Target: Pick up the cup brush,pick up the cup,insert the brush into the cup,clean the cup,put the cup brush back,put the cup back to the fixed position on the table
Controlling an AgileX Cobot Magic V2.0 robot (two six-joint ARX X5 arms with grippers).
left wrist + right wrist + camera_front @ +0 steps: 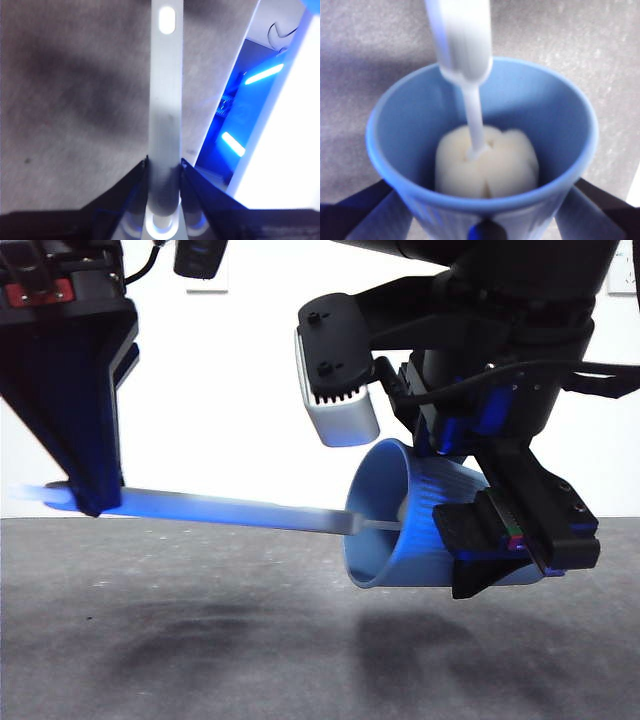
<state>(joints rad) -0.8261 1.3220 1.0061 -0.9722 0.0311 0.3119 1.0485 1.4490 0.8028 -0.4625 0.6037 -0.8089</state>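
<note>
My right gripper (500, 545) is shut on the light blue ribbed cup (400, 525) and holds it on its side above the table (200, 640), mouth toward the left. My left gripper (85, 495) is shut on the grey handle of the cup brush (230, 510), which reaches level into the cup. In the right wrist view the cream sponge head (487, 160) sits deep inside the cup (395, 130). In the left wrist view the handle (166, 100) runs straight out between my jaws (165, 175).
A white wall stands behind the table. The wrist camera housing (335, 370) of the right arm hangs just above the cup's rim. A white and blue-lit structure (270, 125) shows at the side of the left wrist view.
</note>
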